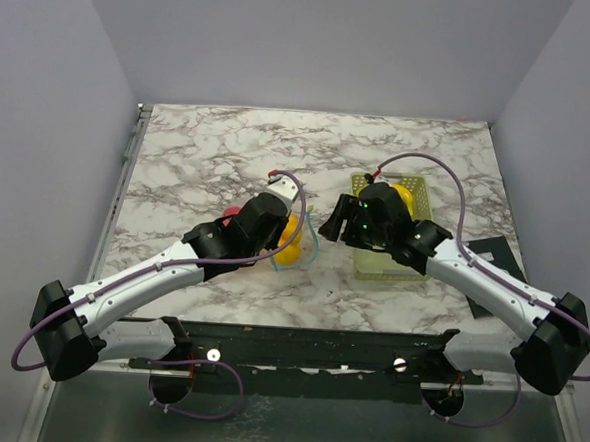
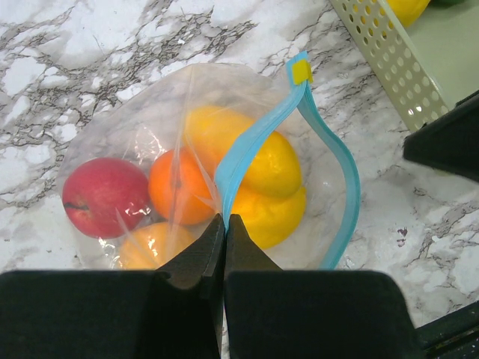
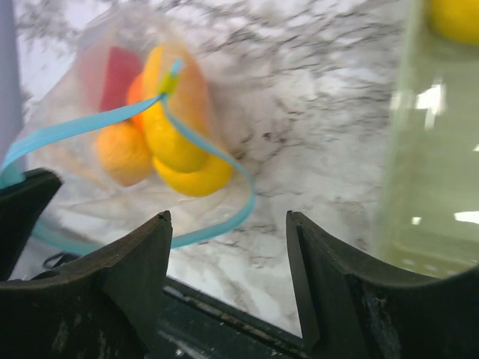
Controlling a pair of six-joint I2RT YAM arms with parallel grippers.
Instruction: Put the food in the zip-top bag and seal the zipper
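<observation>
The clear zip-top bag lies on the marble table and holds a red apple, an orange and yellow pieces. Its light blue zipper gapes open, with a yellow slider tab at the far end. My left gripper is shut on the near zipper strip. My right gripper is open and empty, just right of the bag, well above the table. In the top view the bag sits between the left gripper and the right gripper.
A pale yellow-green slotted basket stands right of the bag under my right arm, with a yellow piece in it; its wall also shows in the left wrist view. A dark flat object lies at the table's right edge.
</observation>
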